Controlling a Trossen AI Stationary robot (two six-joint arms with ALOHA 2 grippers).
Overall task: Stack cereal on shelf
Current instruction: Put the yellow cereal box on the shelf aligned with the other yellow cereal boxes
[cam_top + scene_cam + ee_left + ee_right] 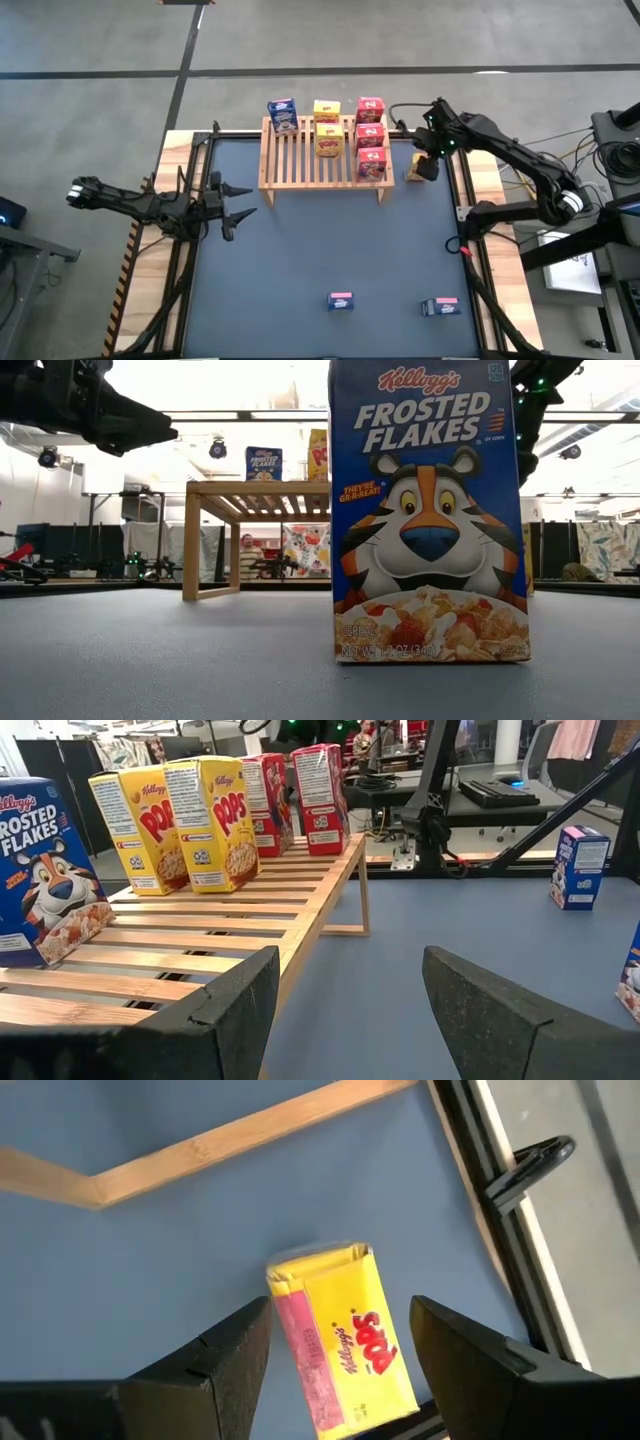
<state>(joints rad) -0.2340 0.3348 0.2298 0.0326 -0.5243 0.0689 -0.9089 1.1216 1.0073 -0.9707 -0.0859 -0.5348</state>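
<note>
The right pincer [340, 1350] hangs released over a yellow box [342, 1342] standing on the surface [320, 240] beside the shelf [322, 155], partly hidden below. The left pincer [345, 1010] waits released by 6 shelved boxes [328, 126].

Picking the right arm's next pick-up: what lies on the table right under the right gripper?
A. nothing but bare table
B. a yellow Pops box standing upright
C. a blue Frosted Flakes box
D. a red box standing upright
B: the right wrist view shows the yellow Pops box standing upright on the table between the open fingers of the right gripper, beside the shelf.
</note>
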